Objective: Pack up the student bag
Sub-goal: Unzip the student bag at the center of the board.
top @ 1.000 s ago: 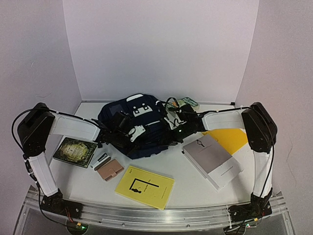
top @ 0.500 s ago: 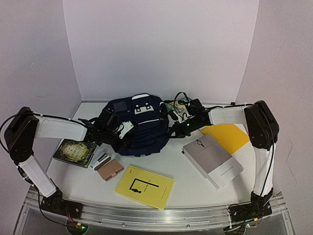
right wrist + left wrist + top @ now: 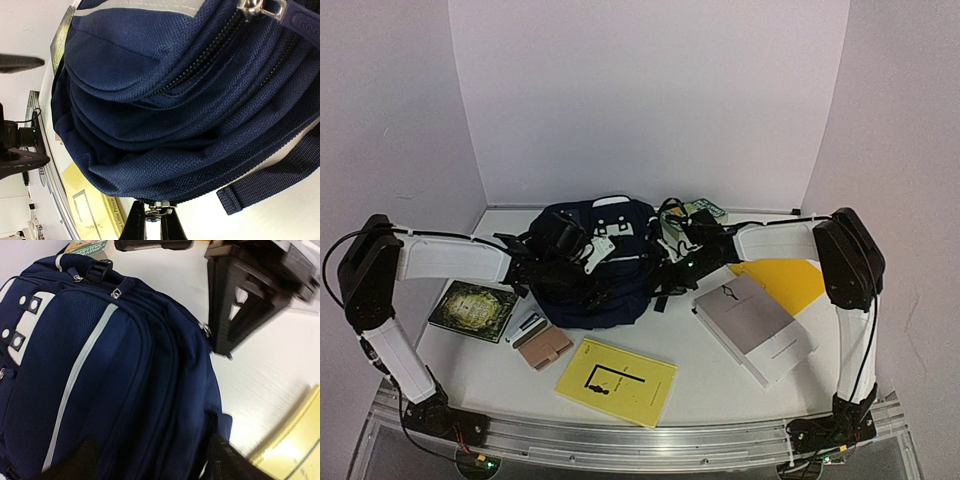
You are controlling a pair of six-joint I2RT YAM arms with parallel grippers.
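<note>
The student bag, dark navy with pale piping and a white patch, lies in the middle of the table between both arms. My left gripper hovers over its left side. In the left wrist view its fingers stand wide apart across the bag's navy fabric and clamp nothing, so it is open. My right gripper is at the bag's right edge. In the right wrist view that gripper is shut on a small metal zipper pull at the bag's seam.
A yellow book lies near the front. To the right are a grey book and a yellow folder. At the left lie a dark green book, a pink case and a small silver item. Another green book sits behind the bag.
My left gripper has gone from shut to wide open, letting go of the bag fabric. The bag rose and shifted back, then settled. The right gripper kept its grip.
</note>
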